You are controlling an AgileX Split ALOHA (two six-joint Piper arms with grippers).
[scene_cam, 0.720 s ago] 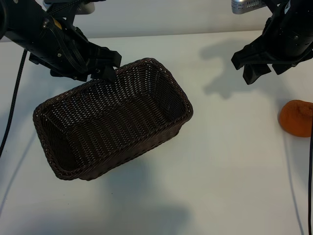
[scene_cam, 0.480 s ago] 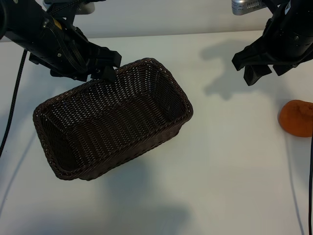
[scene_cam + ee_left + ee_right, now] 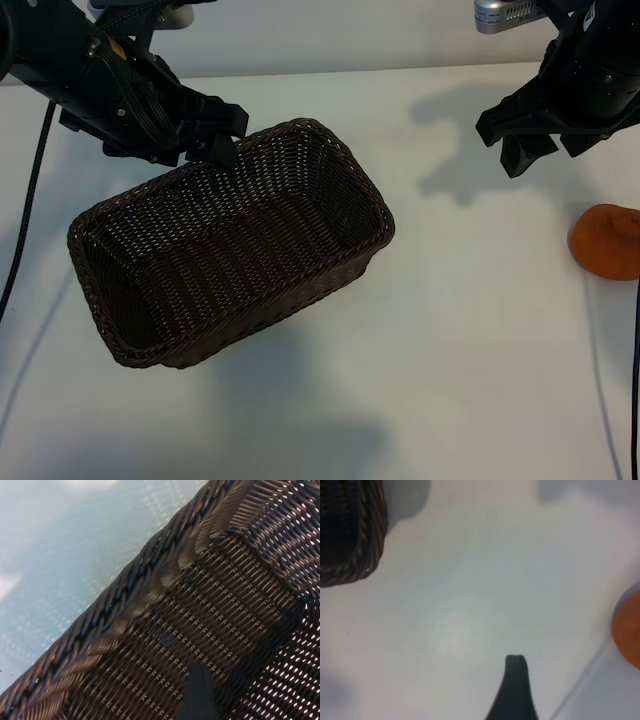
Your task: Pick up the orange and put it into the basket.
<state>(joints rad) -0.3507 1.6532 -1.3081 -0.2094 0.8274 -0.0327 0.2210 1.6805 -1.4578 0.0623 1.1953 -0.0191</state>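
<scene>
The right gripper (image 3: 527, 143), spread and empty, hangs over bare table, to the left of the orange (image 3: 606, 240) at the desk's right edge; the left gripper (image 3: 222, 135), spread, straddles the basket (image 3: 300, 290) rim.

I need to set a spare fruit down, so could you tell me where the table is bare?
Bare table lies between the basket and the orange, and along the near edge. It is crowded at the basket's far rim under the left gripper.

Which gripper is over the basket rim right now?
The left gripper: it hangs open at the far rim of the wicker basket. The right gripper hangs open over bare table, between the basket and the orange.
</scene>
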